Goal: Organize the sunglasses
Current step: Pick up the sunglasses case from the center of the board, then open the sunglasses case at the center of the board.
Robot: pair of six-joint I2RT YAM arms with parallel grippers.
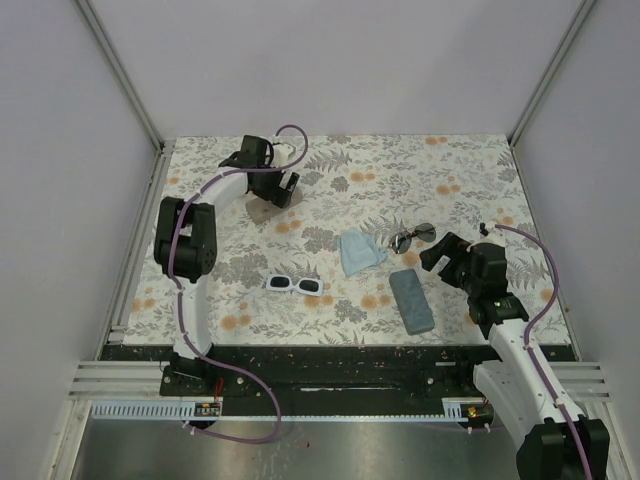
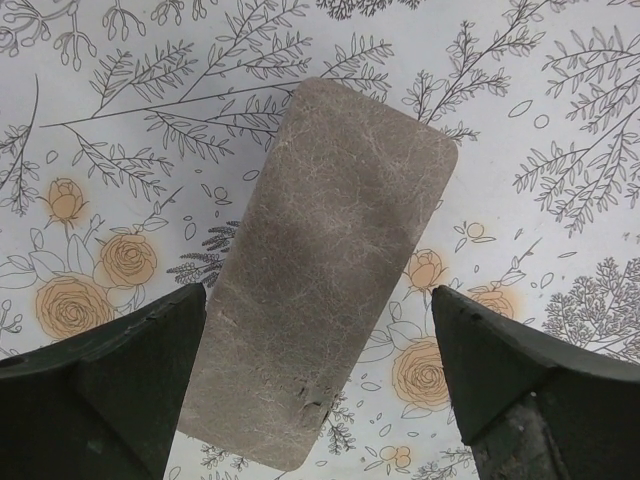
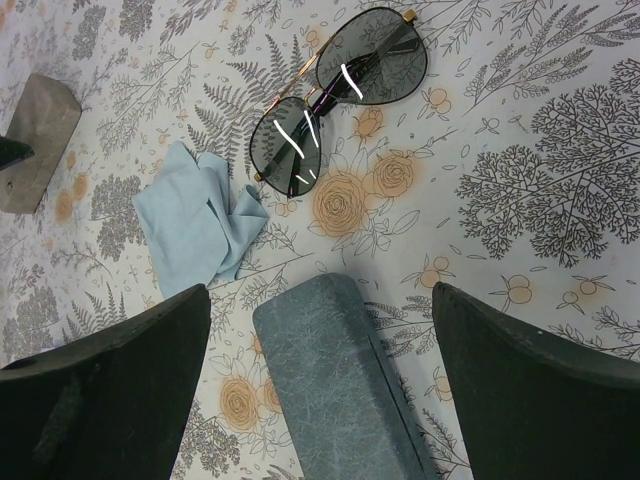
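White sunglasses point(image 1: 295, 285) (the chunky plastic pair with dark lenses) lie on the counter point(image 1: 480, 180) towards its near edge, left of the middle and well apart from both hands. The wire sunglasses point(image 3: 340, 100) lie on the right half, farther back, with bright streaks of glare on their dark lenses. A crumpled light-blue cloth point(image 3: 200, 225) lies just beside them on the left. A blue-grey case point(image 3: 335, 370) lies nearer the arms, closed, close to both but touching neither.

The right hand point(image 3: 320, 300) hangs over the far end of that case with its fingers spread wide and nothing between them. The wire sunglasses are a little beyond its tips.

The left hand point(image 2: 318, 300) is at the back left of the counter, above a tan case point(image 2: 330, 270) that lies flat on the floral print. Its fingers are spread wide, one on each side of the case, and they grip nothing.
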